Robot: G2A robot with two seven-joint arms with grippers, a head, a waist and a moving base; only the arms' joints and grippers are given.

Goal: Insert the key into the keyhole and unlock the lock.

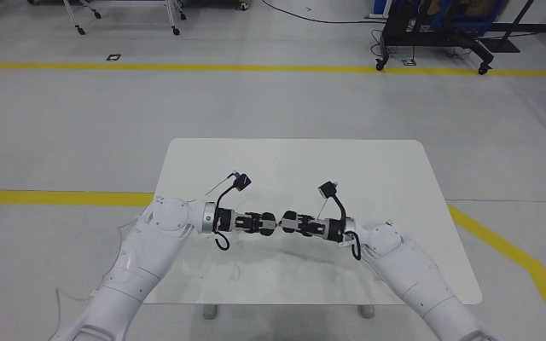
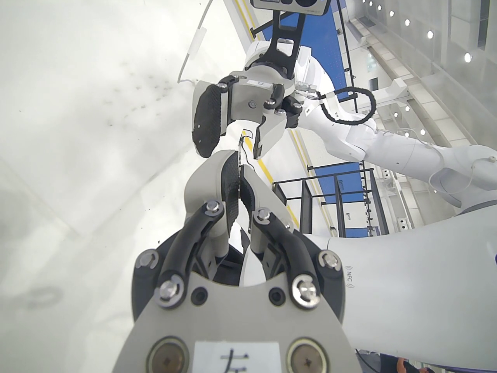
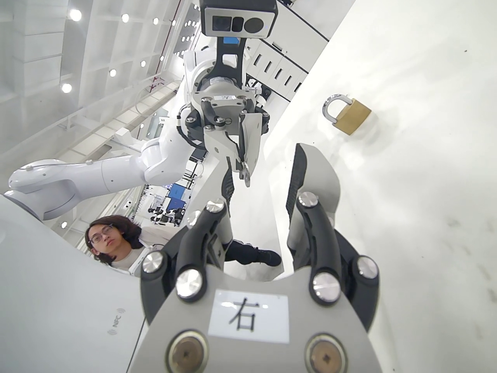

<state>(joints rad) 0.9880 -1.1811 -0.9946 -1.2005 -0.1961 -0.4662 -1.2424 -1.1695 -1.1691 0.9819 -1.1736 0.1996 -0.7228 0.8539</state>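
We see the left gripper (image 3: pixel 241 157) clenched on a small flat silver metal key (image 3: pixel 245 174). Its ribbed black pads (image 2: pixel 232 180) are pressed together on the thin metal, above the middle of the white, matte, scuffed table (image 1: pixel 384 170). Facing it from the right, the right gripper (image 3: pixel 264 174) is closing, its smooth grey fingers (image 3: pixel 310 180) partly open, near the key. The boxy brass padlock (image 3: pixel 351 116) with its curved steel shackle lies flat on the tabletop, apart from both. On the far floor run a yellow line (image 1: pixel 256 66) and a black wheeled frame (image 1: pixel 435 43).
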